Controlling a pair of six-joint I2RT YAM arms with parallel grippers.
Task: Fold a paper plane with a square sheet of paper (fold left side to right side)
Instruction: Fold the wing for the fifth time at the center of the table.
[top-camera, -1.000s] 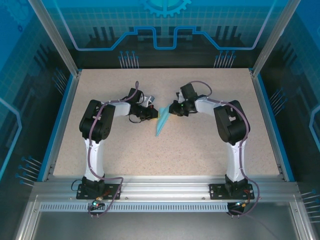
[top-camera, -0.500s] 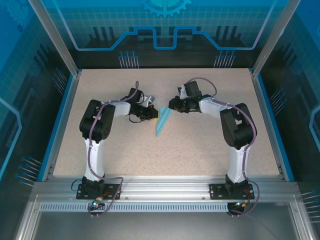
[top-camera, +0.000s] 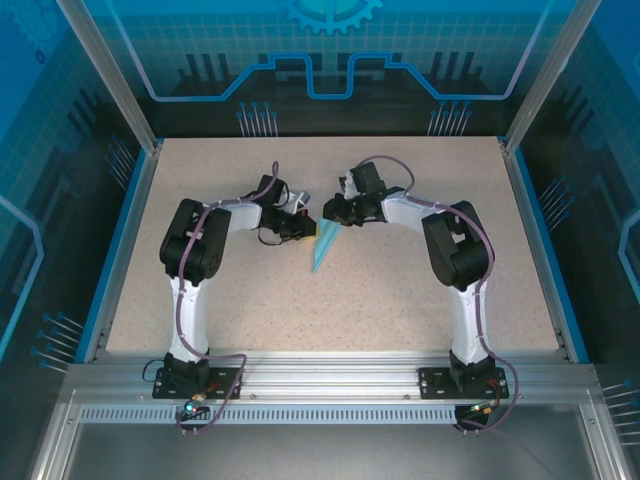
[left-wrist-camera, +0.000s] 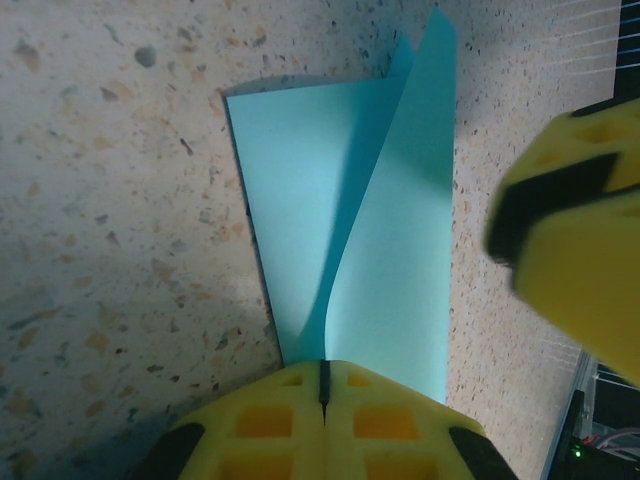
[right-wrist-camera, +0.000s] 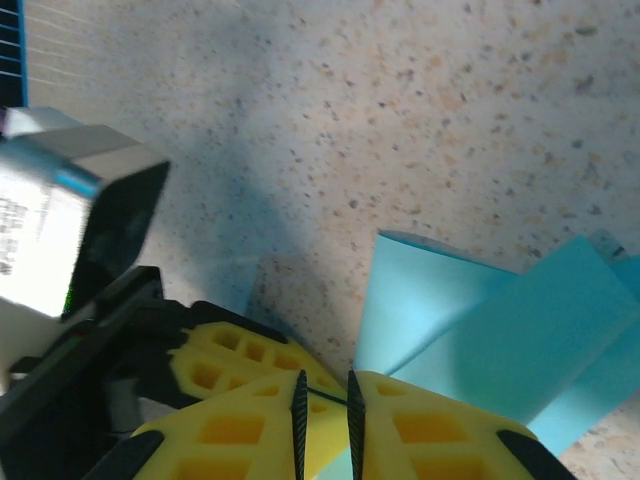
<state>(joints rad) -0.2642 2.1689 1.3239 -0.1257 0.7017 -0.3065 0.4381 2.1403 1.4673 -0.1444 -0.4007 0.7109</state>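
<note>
The square sheet of paper is folded into a narrow light-blue pointed shape on the table, tip toward the arms. My left gripper is shut, its yellow fingertips pressing on the paper's wide end. In the left wrist view the paper runs under that gripper, and its upper flap lifts away from the layer below. My right gripper hovers just behind the wide end, close to the left one. Its jaws stand a narrow gap apart with nothing between them, the paper just to their right.
The speckled table is ringed by a blue rim and an aluminium frame at the near edge. One right finger looms blurred at the right of the left wrist view. A left finger lies under the right jaws.
The right gripper has swung left and now sits beside the left gripper at the paper's wide end. The left arm and the paper have not moved.
</note>
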